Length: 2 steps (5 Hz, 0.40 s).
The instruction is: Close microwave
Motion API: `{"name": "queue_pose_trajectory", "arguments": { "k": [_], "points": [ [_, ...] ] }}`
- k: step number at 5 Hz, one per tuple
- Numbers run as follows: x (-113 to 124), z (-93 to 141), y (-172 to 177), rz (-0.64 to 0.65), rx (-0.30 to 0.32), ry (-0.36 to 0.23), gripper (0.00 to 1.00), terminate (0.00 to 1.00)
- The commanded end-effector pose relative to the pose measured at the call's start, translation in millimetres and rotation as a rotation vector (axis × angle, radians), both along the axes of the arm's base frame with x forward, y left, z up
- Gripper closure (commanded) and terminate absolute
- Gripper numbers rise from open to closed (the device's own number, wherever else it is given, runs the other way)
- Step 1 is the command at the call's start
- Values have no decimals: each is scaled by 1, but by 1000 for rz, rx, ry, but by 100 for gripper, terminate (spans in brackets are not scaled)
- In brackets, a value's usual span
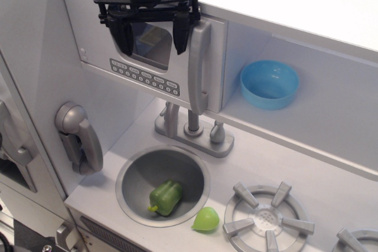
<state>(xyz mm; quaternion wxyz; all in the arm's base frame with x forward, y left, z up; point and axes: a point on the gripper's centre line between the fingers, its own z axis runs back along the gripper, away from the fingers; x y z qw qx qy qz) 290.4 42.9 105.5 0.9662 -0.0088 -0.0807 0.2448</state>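
The microwave (100,63) is a light grey box at the upper left of the toy kitchen. Its door has a clear window (150,42), a row of small buttons (144,77) and a tall silver handle (198,66). The door lies nearly flush with the cabinet front. My black gripper (152,38) hangs in front of the window, left of the handle. Its fingers (126,36) are spread apart and hold nothing. Whether they touch the door I cannot tell.
A blue bowl (269,84) sits in the open cubby to the right. A silver faucet (192,128) stands below the handle. The round sink (127,187) holds a green pepper (165,197); a light green piece (205,219) lies by it. A grey handset (80,137) hangs left; a burner (266,216) sits right.
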Motion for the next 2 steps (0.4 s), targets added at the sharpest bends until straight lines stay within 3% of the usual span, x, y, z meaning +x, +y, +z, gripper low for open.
{"name": "queue_pose_trajectory", "arguments": {
  "k": [1,2],
  "points": [
    [-59,9,33,-145,79,10,0,0],
    [-74,-1,49,-179,119,48,0,100]
  ]
}}
